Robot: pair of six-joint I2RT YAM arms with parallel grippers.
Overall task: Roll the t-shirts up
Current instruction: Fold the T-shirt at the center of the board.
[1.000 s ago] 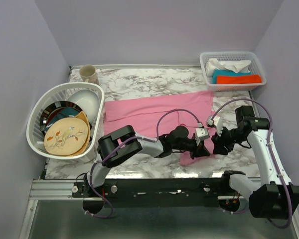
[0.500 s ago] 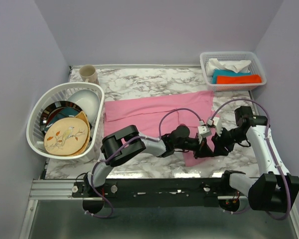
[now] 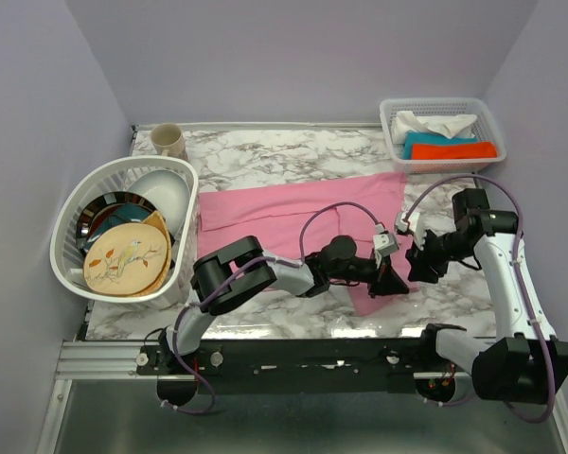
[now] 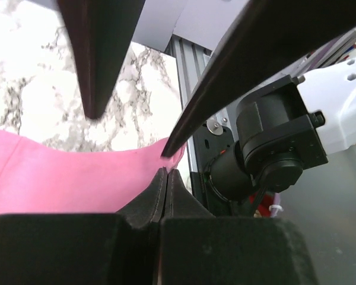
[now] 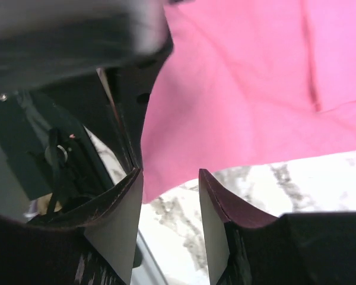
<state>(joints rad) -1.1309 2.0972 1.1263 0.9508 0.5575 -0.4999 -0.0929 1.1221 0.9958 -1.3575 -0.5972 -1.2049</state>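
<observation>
Pink t-shirt [image 3: 303, 213]: thin, limp; I'd pinch its near-right hem. Left end effector [image 4: 133, 133] is shut; right end effector [image 5: 169, 205] is part open, empty.

left arm [image 3: 265, 274]: black joint housings, pale grey links, looping lilac cable | right arm [image 3: 506, 284]: same black-and-grey build, lilac cable arching over wrist | white wrist camera block [image 3: 384, 240] | tapered black fingers [image 4: 101, 53] | black base rail [image 3: 293, 357] with screws
</observation>
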